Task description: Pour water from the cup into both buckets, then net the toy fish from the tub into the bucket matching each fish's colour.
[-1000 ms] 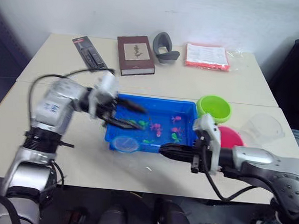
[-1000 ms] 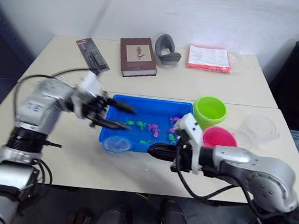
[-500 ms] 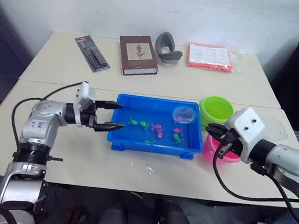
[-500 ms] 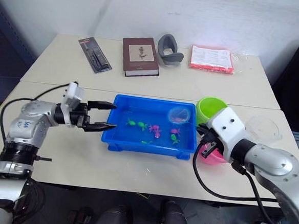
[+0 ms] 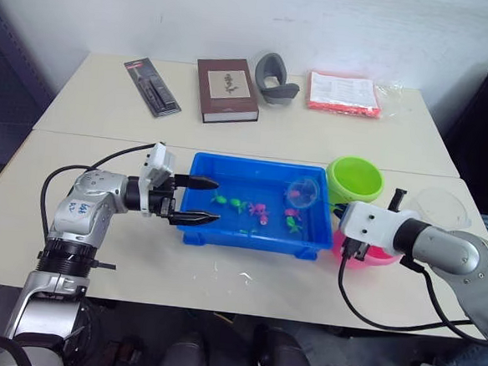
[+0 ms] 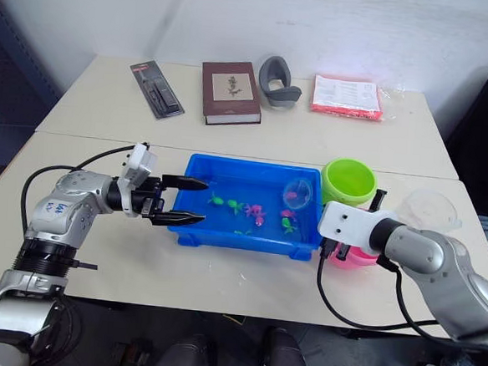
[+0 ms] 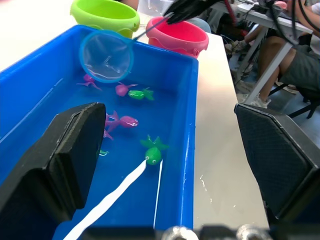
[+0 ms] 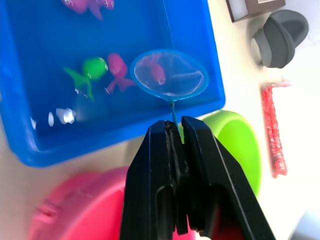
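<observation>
The blue tub holds water and several toy fish, among them a green fish and a pink fish. My right gripper is shut on the net's thin handle, above the pink bucket. The net hangs over the tub's far right corner, and a pink shape shows through its mesh. The green bucket stands beside that corner. The clear cup is at the far right. My left gripper is open at the tub's left end, its fingers reaching over the rim.
Along the table's far side lie a black packaged tool, a brown book, a grey curved object and a red and white packet. Water drops dot the table in front of the tub. A seated person is beyond the table's right end.
My right gripper has carried the net from the tub's near left corner to its far right corner. My left gripper pulled back to the tub's left end and opened wider.
</observation>
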Tool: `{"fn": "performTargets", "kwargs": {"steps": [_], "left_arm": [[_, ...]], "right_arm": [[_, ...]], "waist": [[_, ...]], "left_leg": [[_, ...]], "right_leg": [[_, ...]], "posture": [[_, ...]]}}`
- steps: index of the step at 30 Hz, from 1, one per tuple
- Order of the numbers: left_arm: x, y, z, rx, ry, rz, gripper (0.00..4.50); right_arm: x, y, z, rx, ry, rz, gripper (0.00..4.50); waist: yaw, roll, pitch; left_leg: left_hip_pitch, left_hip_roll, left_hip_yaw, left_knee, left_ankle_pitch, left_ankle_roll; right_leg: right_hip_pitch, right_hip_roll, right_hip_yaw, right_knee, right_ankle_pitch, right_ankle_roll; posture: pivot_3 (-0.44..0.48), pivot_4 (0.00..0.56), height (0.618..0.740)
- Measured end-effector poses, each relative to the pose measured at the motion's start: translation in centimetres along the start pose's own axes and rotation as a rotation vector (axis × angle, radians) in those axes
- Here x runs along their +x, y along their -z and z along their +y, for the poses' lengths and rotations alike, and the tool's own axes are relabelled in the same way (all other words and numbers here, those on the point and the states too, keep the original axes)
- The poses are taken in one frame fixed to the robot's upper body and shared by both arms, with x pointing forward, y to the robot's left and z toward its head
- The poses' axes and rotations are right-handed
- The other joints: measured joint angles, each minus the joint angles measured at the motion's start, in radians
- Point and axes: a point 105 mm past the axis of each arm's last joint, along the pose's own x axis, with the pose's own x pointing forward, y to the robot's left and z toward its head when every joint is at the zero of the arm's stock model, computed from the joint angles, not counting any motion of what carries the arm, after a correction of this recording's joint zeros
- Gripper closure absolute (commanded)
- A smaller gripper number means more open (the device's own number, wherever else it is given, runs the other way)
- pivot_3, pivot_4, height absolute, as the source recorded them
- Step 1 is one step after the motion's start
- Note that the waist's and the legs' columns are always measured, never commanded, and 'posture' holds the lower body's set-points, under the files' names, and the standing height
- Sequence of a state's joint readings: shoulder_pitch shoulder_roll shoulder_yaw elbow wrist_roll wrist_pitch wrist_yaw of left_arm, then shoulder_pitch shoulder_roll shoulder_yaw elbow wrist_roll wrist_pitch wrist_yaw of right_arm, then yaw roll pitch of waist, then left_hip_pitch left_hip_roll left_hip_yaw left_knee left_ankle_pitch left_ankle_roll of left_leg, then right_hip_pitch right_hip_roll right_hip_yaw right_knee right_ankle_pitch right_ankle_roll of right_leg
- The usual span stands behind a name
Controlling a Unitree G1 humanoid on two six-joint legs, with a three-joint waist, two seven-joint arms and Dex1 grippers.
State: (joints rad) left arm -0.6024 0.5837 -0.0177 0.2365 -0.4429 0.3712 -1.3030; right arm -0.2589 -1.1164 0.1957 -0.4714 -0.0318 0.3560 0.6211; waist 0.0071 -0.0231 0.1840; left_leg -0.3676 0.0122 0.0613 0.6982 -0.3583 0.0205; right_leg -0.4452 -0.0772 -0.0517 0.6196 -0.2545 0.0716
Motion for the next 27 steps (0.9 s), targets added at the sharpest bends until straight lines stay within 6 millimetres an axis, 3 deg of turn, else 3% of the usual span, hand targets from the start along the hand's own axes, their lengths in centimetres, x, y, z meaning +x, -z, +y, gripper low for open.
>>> {"fn": "performTargets", "kwargs": {"steps": [17,22,27], "left_arm": [[0.5,0.0,-0.1,-0.007,0.017,-0.014,0.06],[0.6,0.0,-0.1,-0.013,0.018,-0.014,0.06],[0.6,0.1,-0.1,-0.016,0.018,-0.013,0.06]], "right_arm": [[0.3,0.9,0.4,-0.169,-0.11,0.093,4.5],[0.3,0.9,0.3,-0.181,-0.143,0.112,4.5],[0.0,0.3,1.6,-0.113,-0.268,0.099,4.5]], "waist": [[0.018,0.0,0.0],[0.019,0.0,0.0],[0.019,0.0,0.0]], "left_leg": [[-0.001,-0.002,0.0,0.001,0.0,0.0],[-0.001,-0.004,0.0,0.001,0.0,0.002],[-0.001,-0.004,0.0,0.002,-0.001,0.003]], "right_leg": [[0.0,0.0,-0.001,0.0,0.0,0.001],[0.0,0.0,-0.001,0.0,0.001,0.001],[0.0,0.0,-0.001,0.0,0.001,0.002]], "posture": [[0.0,0.15,0.74],[0.0,0.15,0.74],[0.0,0.15,0.74]]}}
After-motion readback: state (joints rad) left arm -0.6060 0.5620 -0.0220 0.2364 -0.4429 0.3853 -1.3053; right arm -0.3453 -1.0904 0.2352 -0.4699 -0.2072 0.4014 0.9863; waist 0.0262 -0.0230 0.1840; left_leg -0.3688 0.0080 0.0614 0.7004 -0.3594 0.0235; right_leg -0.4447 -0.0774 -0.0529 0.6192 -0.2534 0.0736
